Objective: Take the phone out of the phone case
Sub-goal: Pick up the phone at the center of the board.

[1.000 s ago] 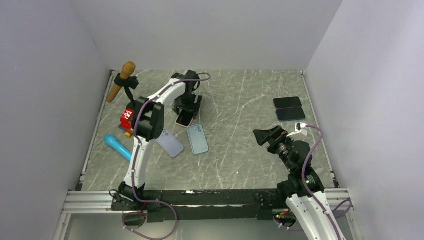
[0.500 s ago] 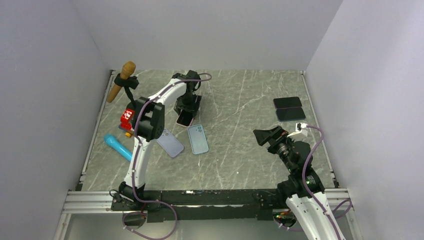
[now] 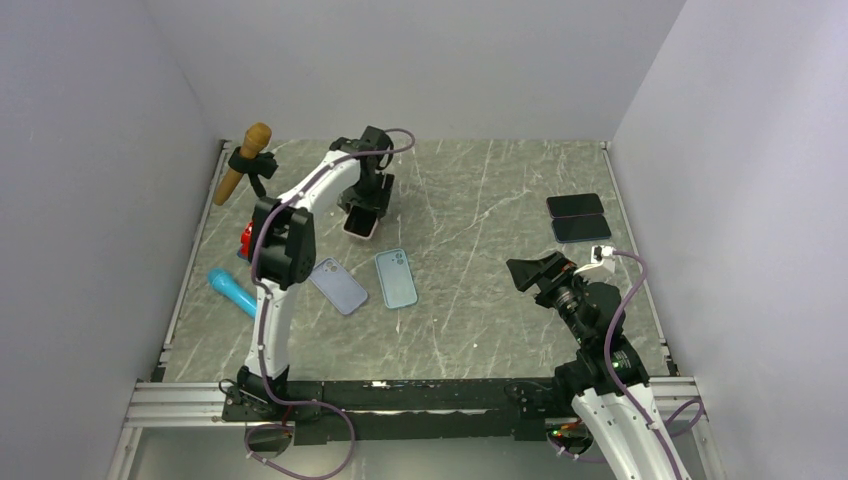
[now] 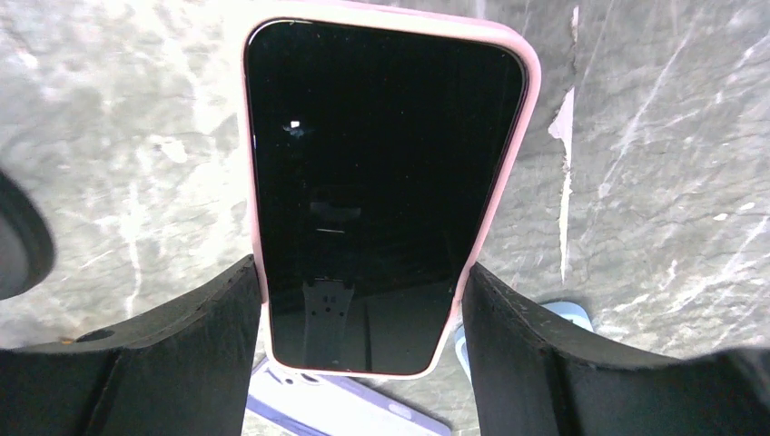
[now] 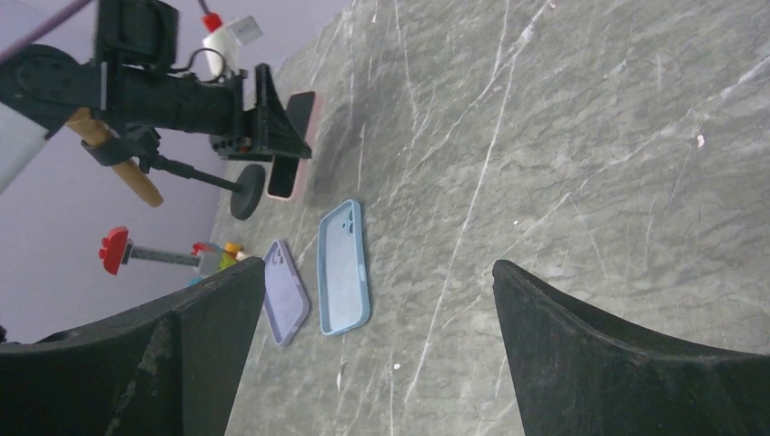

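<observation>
The left fingers point(image 4: 204, 345) are clamped on the long edges of the pink phone case point(image 3: 360, 226), near its lower end. Judging by the shadow in the right wrist view, they hold it off the worktop point(image 3: 480, 300). The phone point(image 4: 372, 182) sits between these fingers, screen toward the wrist camera, seated in the case. This grip presumably presents the case for the other arm to strip. A lavender case point(image 3: 339, 286) and a blue case point(image 3: 396, 278) lie just beyond the fingers. The right fingers point(image 5: 200, 354) stand apart, empty, well away from the phone. The case back is hidden, and it cannot be told whether any edge is loose.
</observation>
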You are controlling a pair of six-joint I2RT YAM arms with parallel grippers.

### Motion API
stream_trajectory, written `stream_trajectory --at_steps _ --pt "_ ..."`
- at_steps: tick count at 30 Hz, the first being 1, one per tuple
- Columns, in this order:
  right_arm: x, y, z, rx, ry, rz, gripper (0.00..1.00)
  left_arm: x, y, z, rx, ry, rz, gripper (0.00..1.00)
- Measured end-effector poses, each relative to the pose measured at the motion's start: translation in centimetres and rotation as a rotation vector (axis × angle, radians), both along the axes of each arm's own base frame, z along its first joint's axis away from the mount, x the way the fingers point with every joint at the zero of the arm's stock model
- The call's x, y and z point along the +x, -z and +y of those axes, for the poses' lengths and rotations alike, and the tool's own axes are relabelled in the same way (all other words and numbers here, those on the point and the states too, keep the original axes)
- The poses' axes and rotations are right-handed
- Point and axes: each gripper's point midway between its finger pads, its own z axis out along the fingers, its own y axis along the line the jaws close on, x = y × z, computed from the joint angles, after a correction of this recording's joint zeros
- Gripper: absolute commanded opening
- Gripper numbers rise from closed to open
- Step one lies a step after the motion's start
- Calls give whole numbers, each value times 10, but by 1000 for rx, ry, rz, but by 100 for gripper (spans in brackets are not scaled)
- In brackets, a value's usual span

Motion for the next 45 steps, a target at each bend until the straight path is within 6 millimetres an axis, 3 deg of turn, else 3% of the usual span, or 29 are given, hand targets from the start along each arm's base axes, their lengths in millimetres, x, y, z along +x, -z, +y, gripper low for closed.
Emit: stream_trajectory --at_steps 7,13,17,25,34,45 --pt "2 5 1 -5 -3 20 99 8 -43 5 -26 -18 -110 0" --pt "7 26 10 -26 -43 113 99 -6 -67 -8 -82 48 -152 0" --pt "7 33 18 -46 -100 174 99 -34 -94 -30 -135 181 -219 0" --pt "26 -22 61 -23 -328 191 100 -106 -156 -80 -282 503 -435 0" --pt "44 -62 96 15 -533 160 99 -147 -157 -123 -310 707 -460 0" --pt "55 -49 117 41 -665 235 91 -160 -153 -139 -372 757 -422 0"
